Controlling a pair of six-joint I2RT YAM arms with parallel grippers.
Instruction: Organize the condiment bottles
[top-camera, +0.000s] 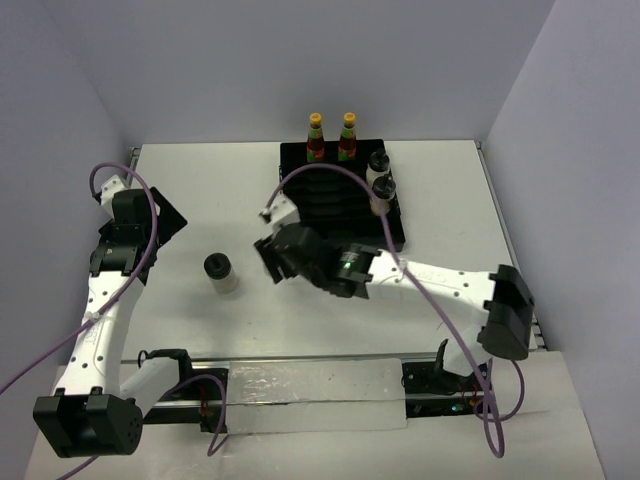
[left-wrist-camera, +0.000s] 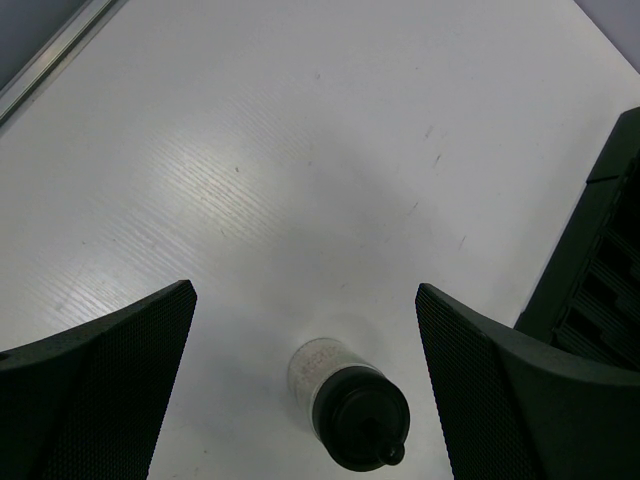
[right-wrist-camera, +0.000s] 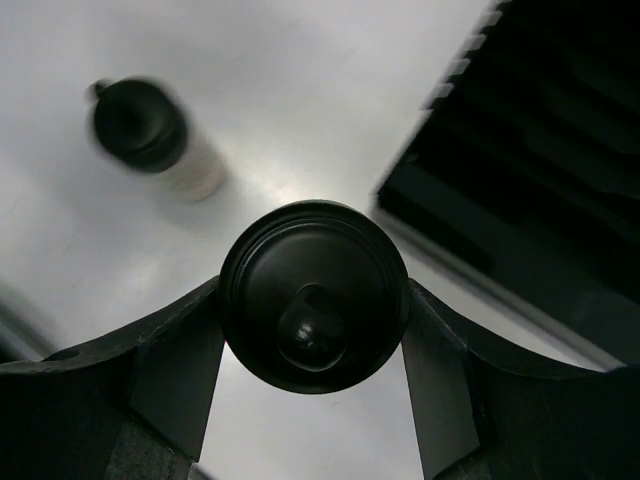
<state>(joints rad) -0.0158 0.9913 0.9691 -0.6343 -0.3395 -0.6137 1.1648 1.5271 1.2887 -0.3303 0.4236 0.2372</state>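
Gripped jar (right-wrist-camera: 314, 280): black lid pinched between fingers of right gripper (right-wrist-camera: 314, 300), just beside tray (top-camera: 325, 205); whether lifted clear of table (top-camera: 480, 200), hard to tell. Second jar (top-camera: 221, 272) loose, upright, well apart. Left gripper (left-wrist-camera: 303, 290) spread wide, empty. Step: pickup. Next: carry to free tray slot, set upright

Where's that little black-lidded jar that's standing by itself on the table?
In the overhead view the lone jar stands upright on the white table, left of centre and left of the black tray, between the left arm and the right arm.
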